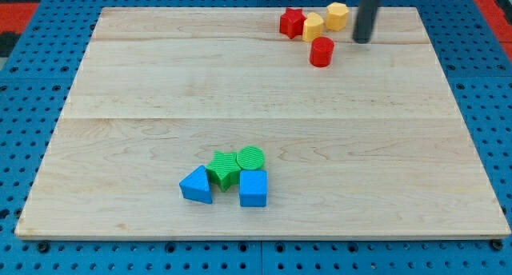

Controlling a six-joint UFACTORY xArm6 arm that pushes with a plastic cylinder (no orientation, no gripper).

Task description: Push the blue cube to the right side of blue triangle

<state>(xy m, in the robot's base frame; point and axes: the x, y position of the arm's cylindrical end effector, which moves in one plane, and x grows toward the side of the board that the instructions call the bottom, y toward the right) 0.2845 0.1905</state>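
- Though it sits low on the desk (144,83), near the view's bottom edge, the blue cube (253,189) is easy to pick out: a small solid block, standing flat on one face.
- It looks light and stiff, likely to slide readily on the smooth wood; with flat sides it should travel straight if pressed at the middle of a face, and swing round if caught near a corner.
- No gripper is fitted, so nothing can open or close; only a push is possible, and the contact face matters more than any hold.
- Just to its upper left, touching or nearly so, stands a green star-like block (223,169), with a green ribbed cylinder (250,157) right above the cube.
- The blue triangle (197,185) lies to the view's left, close by, the green block wedged partly between them.
- I'd judge the cube already rests on the triangle's right, though a small gap is there.
- Far off at the view's top, my tip (363,40) hovers beside a red cylinder (322,52), a red star (293,22) and two yellow blocks (314,26), well apart from the cube.
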